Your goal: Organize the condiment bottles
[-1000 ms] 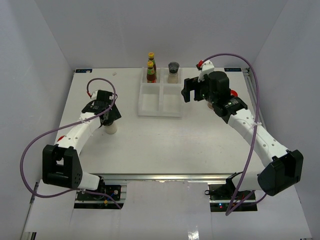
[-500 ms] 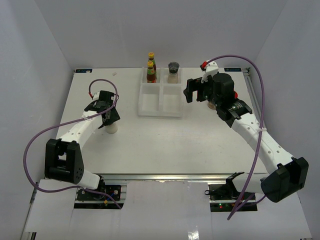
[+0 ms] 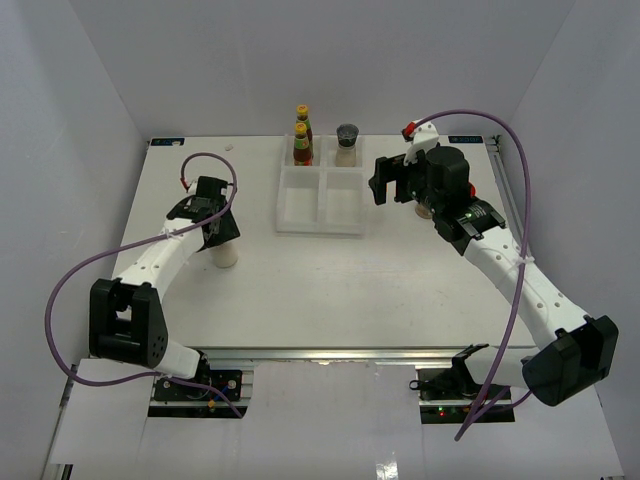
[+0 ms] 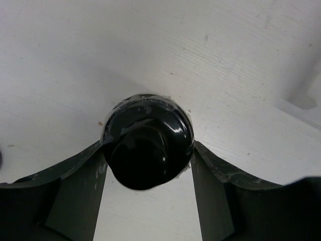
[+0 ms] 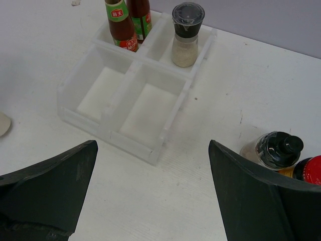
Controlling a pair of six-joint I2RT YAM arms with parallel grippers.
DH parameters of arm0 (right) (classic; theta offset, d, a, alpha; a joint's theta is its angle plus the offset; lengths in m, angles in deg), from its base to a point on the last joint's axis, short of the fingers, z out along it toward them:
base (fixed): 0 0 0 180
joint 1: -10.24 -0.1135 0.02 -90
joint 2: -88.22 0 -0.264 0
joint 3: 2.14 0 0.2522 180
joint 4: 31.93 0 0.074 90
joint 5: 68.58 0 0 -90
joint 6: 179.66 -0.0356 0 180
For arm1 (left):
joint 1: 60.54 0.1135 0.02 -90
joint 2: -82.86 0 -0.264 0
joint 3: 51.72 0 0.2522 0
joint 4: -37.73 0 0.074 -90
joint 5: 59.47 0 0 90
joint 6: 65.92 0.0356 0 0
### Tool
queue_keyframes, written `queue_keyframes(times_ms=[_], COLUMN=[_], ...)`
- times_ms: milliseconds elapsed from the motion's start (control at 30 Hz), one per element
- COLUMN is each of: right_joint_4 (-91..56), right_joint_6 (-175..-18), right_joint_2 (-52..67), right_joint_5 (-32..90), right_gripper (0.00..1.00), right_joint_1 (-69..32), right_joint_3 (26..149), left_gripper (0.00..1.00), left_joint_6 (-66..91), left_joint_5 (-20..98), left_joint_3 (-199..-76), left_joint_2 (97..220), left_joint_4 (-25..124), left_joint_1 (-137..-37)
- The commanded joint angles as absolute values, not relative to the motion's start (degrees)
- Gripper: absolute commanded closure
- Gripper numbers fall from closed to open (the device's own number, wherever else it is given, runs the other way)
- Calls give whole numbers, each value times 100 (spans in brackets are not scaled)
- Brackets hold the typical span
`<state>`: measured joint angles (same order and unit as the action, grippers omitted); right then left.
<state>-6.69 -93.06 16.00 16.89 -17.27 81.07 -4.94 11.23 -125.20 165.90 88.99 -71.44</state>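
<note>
My left gripper point(image 3: 217, 232) is shut on a black-capped shaker point(image 4: 147, 140) that stands on the table left of the white divided tray point(image 3: 320, 232); both fingers touch its cap. Its pale body point(image 3: 226, 257) shows below the gripper. Two red sauce bottles with yellow caps point(image 3: 303, 141) stand in the tray's back left compartment and the grey-lidded shaker point(image 3: 347, 143) in the back right. My right gripper point(image 3: 384, 184) is open and empty, above the table right of the tray. A second black-capped shaker point(image 5: 274, 150) and a red-lidded jar point(image 5: 309, 168) stand by its right finger.
The tray's two front compartments point(image 5: 131, 145) hold nothing. The sauce bottles point(image 5: 120, 25) and grey-lidded shaker point(image 5: 186, 36) also show in the right wrist view. A red lid point(image 3: 466, 185) peeks out behind the right arm. White walls enclose the table on three sides.
My right gripper has moved a little to the right, away from the tray. My left arm's elbow barely moved while its gripper stayed at the black-capped shaker.
</note>
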Motion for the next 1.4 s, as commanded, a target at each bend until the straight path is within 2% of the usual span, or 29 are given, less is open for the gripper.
queue_keyframes(times_ms=[0,300,500,633,667,700,767,833,1067,1367], right_joint_4=[-903,-912,-920,-951,-964,-962,-928,-921,-903,-903], right_joint_6=[-9221,-9205,-9185,-9194,-9191,-9186,-9185,-9192,-9173,-9092], right_joint_2=[1817,1817,1809,1823,1823,1815,1781,1780,1814,1920], right_joint_5=[1592,1481,1439,1454,1457,1459,1458,1443,1414,1281], right_gripper=[2,2,2,2,2,2,2,2,2,2], right_joint_1=[-1745,-1745,-1745,-1745,-1745,-1745,-1745,-1745,-1752,-1748], right_joint_3=[8129,8088,8061,8026,8018,8022,8056,8047,8026,8006], left_gripper=[100,100,100,100,91,72,45,29,14,11], left_joint_6=[-185,145,13,-125,-83,-17,106,382,647,585], left_joint_5=[1312,919,785,761,796,840,1045,1288,1616,1732], left_joint_3=[-13397,-14876,-15113,-14772,-14672,-14632,-14502,-14406,-14493,-14715], left_joint_2=[16258,16772,16789,16505,16421,16372,16283,16252,17198,18155], left_joint_4=[9012,9588,9747,9546,9447,9356,9212,8967,8801,8492], left_joint_1=[-7300,-8143,-8418,-8418,-8418,-8420,-8420,-8418,-8418,-8380])
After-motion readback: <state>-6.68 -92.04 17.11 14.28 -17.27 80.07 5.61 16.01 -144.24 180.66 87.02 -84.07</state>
